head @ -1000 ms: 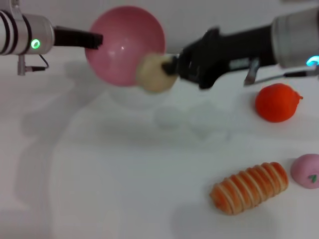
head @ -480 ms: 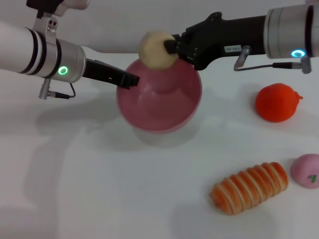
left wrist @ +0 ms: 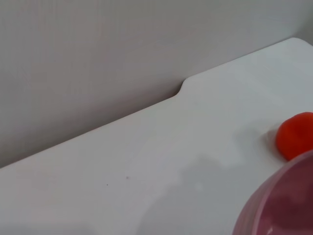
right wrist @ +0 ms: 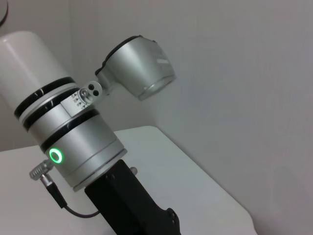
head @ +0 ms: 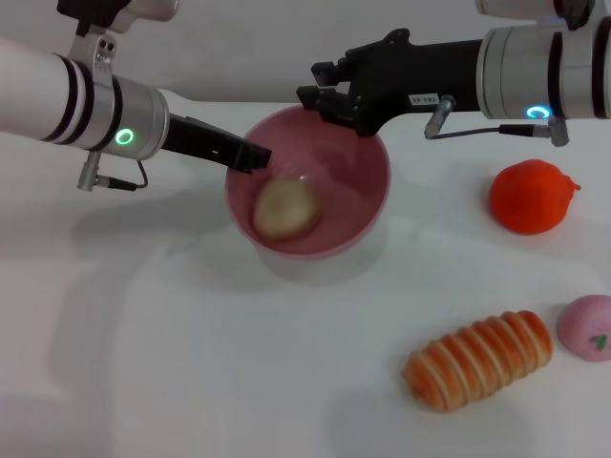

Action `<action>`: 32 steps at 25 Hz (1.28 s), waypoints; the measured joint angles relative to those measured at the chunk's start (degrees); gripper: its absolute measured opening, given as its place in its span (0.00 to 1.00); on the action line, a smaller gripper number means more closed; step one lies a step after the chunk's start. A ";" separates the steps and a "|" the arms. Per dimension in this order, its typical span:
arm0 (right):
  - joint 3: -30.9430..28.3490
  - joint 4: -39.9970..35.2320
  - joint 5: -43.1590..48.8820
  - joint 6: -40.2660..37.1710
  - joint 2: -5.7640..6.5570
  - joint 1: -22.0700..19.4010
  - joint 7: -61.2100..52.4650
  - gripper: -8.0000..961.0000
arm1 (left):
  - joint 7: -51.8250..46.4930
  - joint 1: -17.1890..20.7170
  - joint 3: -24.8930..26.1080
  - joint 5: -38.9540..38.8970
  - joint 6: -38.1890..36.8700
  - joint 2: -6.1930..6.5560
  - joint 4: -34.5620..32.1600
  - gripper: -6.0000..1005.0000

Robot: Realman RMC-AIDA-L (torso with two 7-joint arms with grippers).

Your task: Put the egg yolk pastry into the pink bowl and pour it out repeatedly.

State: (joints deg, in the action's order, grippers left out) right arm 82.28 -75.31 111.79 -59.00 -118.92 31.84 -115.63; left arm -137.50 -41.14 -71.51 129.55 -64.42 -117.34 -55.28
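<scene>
The pink bowl (head: 355, 196) is in the middle of the head view, held just above the white table with its mouth up and tilted toward me. My left gripper (head: 250, 156) is shut on its left rim. The egg yolk pastry (head: 284, 208), a pale beige ball, lies inside the bowl on its left side. My right gripper (head: 318, 83) is open and empty just above the bowl's far rim. The left wrist view shows part of the bowl's wall (left wrist: 283, 205). The right wrist view shows only my left arm (right wrist: 73, 147).
An orange round fruit (head: 531, 196) sits at the right; it also shows in the left wrist view (left wrist: 295, 135). A striped orange-and-cream bread roll (head: 479, 360) and a small pink bun with a green mark (head: 586, 326) lie at the front right.
The left gripper kept the bowl mouth-up and brought it forward. The right gripper carried the pastry over the bowl and let go; the pastry now lies inside.
</scene>
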 joint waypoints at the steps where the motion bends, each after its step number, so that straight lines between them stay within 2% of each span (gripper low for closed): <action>1: 0.01 -0.05 0.00 0.04 0.00 -0.01 0.01 0.22 | 0.01 0.00 -0.01 0.00 0.17 -0.02 0.13 0.10; 7: -0.84 -0.86 -0.11 0.53 0.13 -0.18 0.03 0.45 | 0.04 0.03 -0.03 0.00 1.05 -0.15 0.64 0.10; 17: -8.68 -1.46 -3.31 0.29 0.62 -0.12 2.80 0.70 | 0.04 0.52 0.10 0.00 2.06 -0.27 0.72 0.10; 22: -14.34 -0.80 -11.54 -0.73 0.48 -1.63 9.93 0.75 | 0.04 0.35 -0.03 0.00 3.65 -0.28 1.95 0.10; 32: -20.36 3.30 -21.83 0.97 0.29 -3.86 22.62 0.75 | 0.04 -0.11 0.20 0.00 4.40 -0.12 2.19 0.10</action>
State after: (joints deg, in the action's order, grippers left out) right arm 61.92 -72.01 89.95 -58.03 -118.63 27.98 -93.00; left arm -137.46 -41.24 -71.31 129.55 -60.02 -117.47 -53.08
